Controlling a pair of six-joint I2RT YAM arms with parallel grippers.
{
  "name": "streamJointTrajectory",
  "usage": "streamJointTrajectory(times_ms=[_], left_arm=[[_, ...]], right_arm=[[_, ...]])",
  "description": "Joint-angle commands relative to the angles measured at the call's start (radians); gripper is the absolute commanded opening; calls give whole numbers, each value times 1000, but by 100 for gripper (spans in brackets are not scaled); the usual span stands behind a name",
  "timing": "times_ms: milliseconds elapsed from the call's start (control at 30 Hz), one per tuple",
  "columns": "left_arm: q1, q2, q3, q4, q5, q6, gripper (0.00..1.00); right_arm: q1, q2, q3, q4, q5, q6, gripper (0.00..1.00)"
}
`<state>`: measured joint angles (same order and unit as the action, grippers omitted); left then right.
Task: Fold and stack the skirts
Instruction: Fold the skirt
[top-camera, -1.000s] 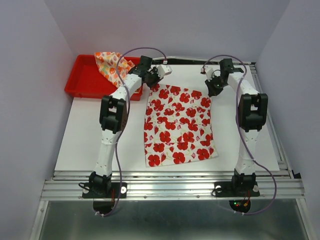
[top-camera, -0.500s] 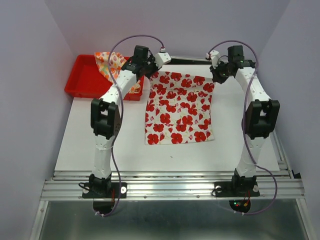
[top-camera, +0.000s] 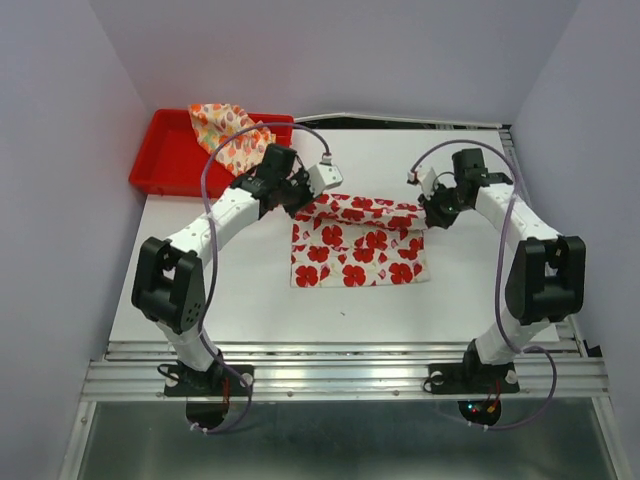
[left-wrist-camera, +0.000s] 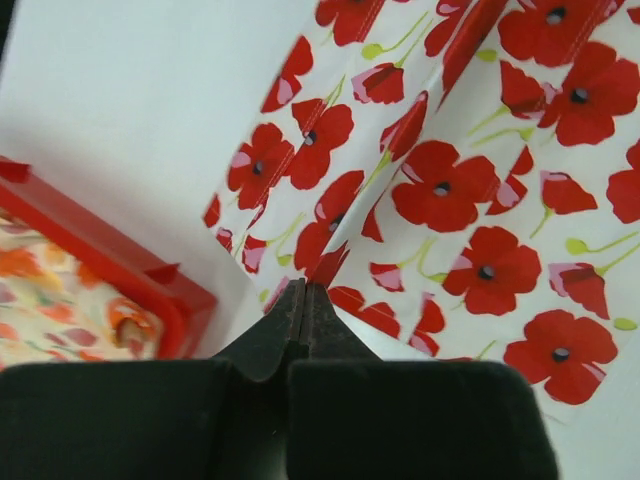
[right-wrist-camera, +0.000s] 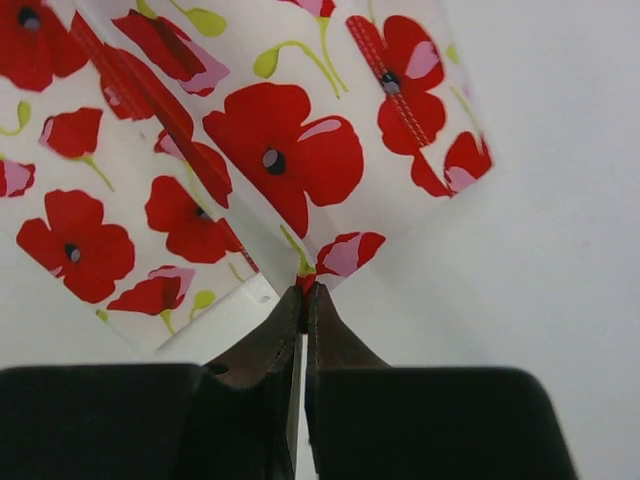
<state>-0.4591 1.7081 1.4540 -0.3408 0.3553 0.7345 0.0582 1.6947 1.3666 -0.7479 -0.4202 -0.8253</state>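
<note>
The white skirt with big red flowers (top-camera: 358, 245) lies mid-table, its far part lifted and drawn over the near part. My left gripper (top-camera: 303, 198) is shut on its far left corner (left-wrist-camera: 325, 268). My right gripper (top-camera: 428, 212) is shut on its far right corner (right-wrist-camera: 318, 268). Both hold the edge a little above the lower layer (left-wrist-camera: 470, 200) (right-wrist-camera: 100, 220). The cream skirt with small orange and red marks (top-camera: 225, 128) sits bunched in the red tray (top-camera: 160, 160) at the far left, and shows in the left wrist view (left-wrist-camera: 60, 300).
The white table (top-camera: 200, 290) is walled by grey panels left, right and behind. The red tray's corner (left-wrist-camera: 150, 290) lies close to the left of my left gripper. A metal rail (top-camera: 340, 375) runs along the near edge by the arm bases.
Both grippers have carried the skirt's far edge toward the near side and higher, so the cloth now doubles over itself. The skirt's visible length has shrunk.
</note>
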Motion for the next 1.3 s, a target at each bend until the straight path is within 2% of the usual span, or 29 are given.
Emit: streamJointTrajectory(times_ms=[0,133,300,533,700,800,1067,1267], left_arm=[[-33,-80,-202,52,-35,-61,0],[-81,-67,-340,130,-82,-113,0],[-84,-7,-339,166,-125,-153,0],[-84,-8,-233,93,-127,-176,0],[-84,-90,-179,20,-134,-172,0],[-85,-143,-178,-30,-125,-173,0],[-108,-238,-313,-70,-102,-167,0],[-131,-203,-449,6,-99,-187,0]], right_arm=[[25,-87,-156,84,18,-23,1],[43,-99,-279,177,43,8,1],[43,-76,-314,223,66,40,1],[43,-76,-192,180,66,78,1],[43,-122,-107,66,51,58,1],[43,-179,-112,15,40,37,1],[43,-294,-329,18,60,-28,1],[63,-285,-458,105,66,-9,1]])
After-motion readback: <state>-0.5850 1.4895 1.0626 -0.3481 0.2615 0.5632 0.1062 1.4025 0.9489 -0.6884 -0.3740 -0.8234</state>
